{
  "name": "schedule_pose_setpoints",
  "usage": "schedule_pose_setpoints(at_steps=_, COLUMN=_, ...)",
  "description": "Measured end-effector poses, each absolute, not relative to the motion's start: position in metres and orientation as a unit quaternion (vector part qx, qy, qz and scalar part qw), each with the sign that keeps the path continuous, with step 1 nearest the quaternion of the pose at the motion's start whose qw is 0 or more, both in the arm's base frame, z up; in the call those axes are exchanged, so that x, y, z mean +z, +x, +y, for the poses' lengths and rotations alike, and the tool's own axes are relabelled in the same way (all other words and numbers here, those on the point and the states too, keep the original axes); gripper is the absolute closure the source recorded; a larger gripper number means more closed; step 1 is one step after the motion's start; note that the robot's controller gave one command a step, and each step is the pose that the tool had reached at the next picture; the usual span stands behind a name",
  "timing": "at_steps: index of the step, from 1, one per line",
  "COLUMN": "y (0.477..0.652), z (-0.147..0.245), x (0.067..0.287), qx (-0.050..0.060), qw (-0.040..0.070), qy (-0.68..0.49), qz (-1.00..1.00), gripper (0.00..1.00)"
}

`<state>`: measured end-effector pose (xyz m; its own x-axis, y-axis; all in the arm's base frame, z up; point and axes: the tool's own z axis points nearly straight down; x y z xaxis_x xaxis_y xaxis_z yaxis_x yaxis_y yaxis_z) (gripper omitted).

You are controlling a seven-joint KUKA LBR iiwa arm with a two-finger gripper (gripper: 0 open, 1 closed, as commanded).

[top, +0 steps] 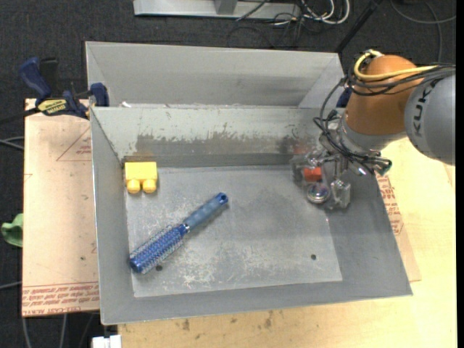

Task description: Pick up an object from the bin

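A grey metal bin seen from above. The robot arm, with an orange cover on its wrist, reaches in from the right and hangs low over the bin's back right corner. Its jaws point down near the floor there and look spread apart, though the parts around them are cluttered and hard to read. Well apart from them, to the left, a blue hairbrush lies slantwise on the floor, bristle end toward the front left. A yellow toy block sits in the back left corner, against the wall.
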<state>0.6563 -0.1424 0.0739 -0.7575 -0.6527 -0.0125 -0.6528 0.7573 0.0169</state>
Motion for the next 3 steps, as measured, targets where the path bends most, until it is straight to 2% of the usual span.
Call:
schedule_pose_setpoints(at_steps=1, y=0.648, z=-0.149, x=0.092, qx=0.004, qw=0.004, qy=-0.333, qz=0.943, gripper=0.00)
schedule_pose_setpoints(at_steps=2, y=0.648, z=-0.151, x=0.091, qx=0.003, qw=0.003, qy=-0.332, qz=0.943, gripper=1.00)
schedule_pose_setpoints(at_steps=3, y=0.640, z=-0.149, x=0.247, qx=-0.002, qw=0.006, qy=-0.275, qz=0.961, gripper=1.00)
